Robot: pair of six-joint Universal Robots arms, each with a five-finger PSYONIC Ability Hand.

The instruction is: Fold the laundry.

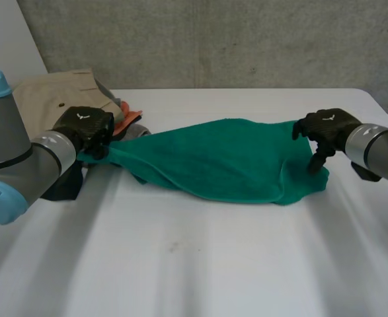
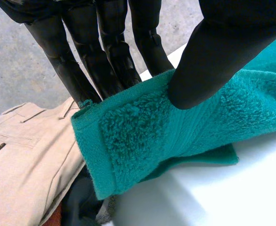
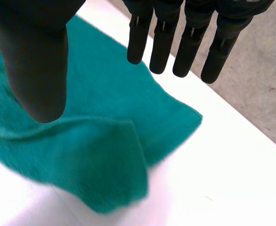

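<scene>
A green towel [image 1: 227, 158] lies stretched out across the middle of the white table [image 1: 200, 264]. My left hand [image 1: 84, 129] is shut on its left end. In the left wrist view the thumb [image 2: 222, 52] presses the towel's [image 2: 175, 136] edge near a corner against the fingers [image 2: 105, 52]. My right hand [image 1: 326, 129] hovers over the towel's right end. In the right wrist view its fingers [image 3: 189, 42] are straight and stand apart from the thumb, and the towel [image 3: 95, 155] lies loose on the table below, with one corner folded over.
A pile of laundry sits at the back left behind my left hand: beige trousers [image 1: 55, 92] on top, an orange cloth [image 1: 129, 121] and a dark cloth [image 1: 65, 185] beside them. A grey wall runs behind the table's far edge.
</scene>
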